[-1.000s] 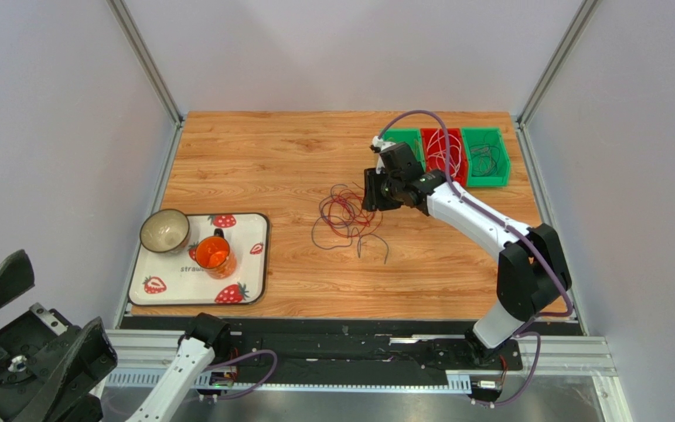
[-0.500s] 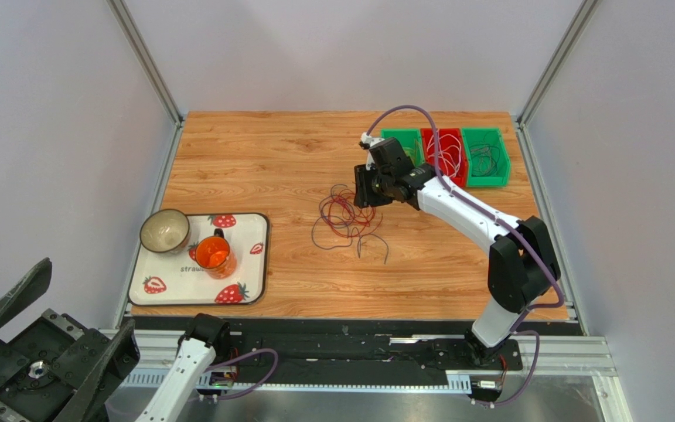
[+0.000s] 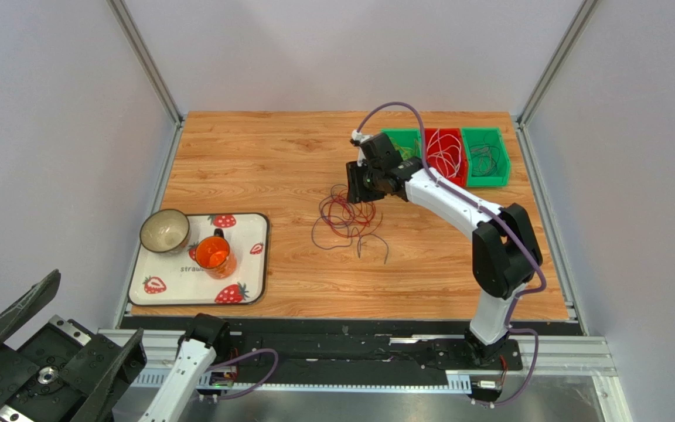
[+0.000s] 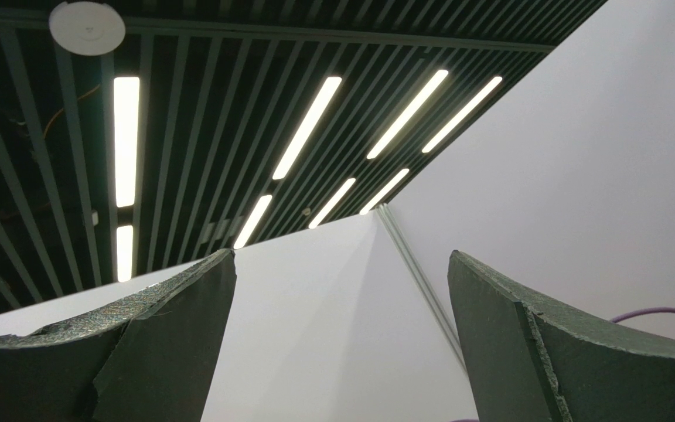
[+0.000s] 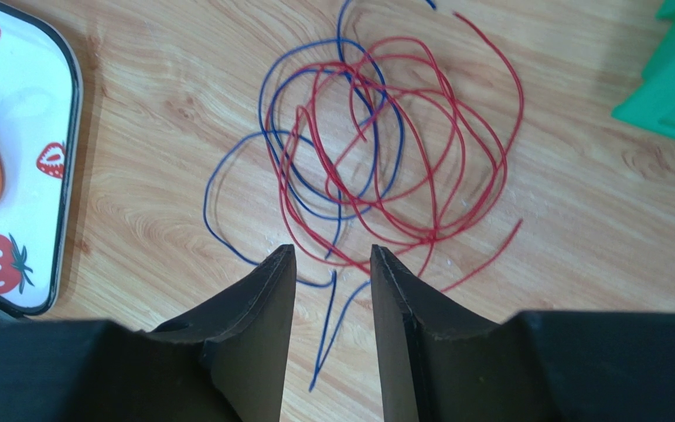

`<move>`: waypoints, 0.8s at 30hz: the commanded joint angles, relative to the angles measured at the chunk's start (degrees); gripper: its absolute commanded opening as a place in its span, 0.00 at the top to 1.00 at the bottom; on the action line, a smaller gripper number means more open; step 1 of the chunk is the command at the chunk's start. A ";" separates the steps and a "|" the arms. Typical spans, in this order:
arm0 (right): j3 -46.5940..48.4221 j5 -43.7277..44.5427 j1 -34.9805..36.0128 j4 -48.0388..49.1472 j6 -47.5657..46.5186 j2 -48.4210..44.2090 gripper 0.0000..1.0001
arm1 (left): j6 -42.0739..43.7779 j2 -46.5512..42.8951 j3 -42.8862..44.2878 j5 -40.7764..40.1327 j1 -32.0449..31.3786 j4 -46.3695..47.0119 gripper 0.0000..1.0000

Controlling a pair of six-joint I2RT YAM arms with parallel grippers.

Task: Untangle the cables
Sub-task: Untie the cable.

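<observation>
Nearest, off the table's near-left corner, the black two-finger left gripper (image 4: 341, 343) points up at ceiling lights. Its jaws are spread wide w/ nothing btw them, so it's out of play. Next back, at the left edge, a white strawberry-print rectangular tray (image 3: 257, 264) carries a pale round bowl (image 3: 164, 230) and a clear orange cup (image 3: 212, 253), well apart from the work.

Mid-table lie the cables (image 5: 376, 149): thin red and blue-purple wires in a loose, flat tangle of overlapping loops on the light wooden table top (image 3: 253, 158). A few free tails run out at the edge. The black right gripper (image 5: 330, 264) hangs above them, angled down. Its fingers are only a narrow gap apart and hold nothing. In the wrist view a blue tail runs right up btw the fingertips. How high it is off the wood, can't tell.

Step in hand, prob.: pick one strand to draw out. To do it well:
- Open the jaws a bit more.
- Come down on a single wire where it runs alone, e.g. that blue tail, not the dense red crossings in the middle.
- Close on that one only.
- Pull slow and low, away from the pile, so loops slide off rather than cinch.
- If the whole clump drags along, stop and regrip.

Farthest, at the far-right corner, sit three small plastic bins in a row: green bin (image 3: 400, 136), red bin (image 3: 442, 131), second green bin (image 3: 482, 132). Thin wires lie in the red one and the end green one, likely the drop spot for freed strands.
</observation>
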 commanded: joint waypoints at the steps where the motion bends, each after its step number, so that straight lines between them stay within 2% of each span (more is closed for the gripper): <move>1: 8.03 -0.73 0.66 -1.17 -2.53 5.08 0.59 | 0.53 -1.01 -0.97 0.19 0.45 3.07 0.02; 5: 17.86 0.60 0.74 -4.96 -4.11 11.58 0.59 | 0.43 -0.22 0.27 -0.25 0.45 1.66 0.01; 10: 24.74 2.18 0.74 -8.83 -5.87 17.31 0.59 | 1.40 0.13 0.97 2.20 0.45 0.96 0.01; 24: 26.86 1.39 0.74 -9.80 -5.70 21.27 0.58 | 5.36 0.31 1.76 5.47 1.24 -2.21 0.01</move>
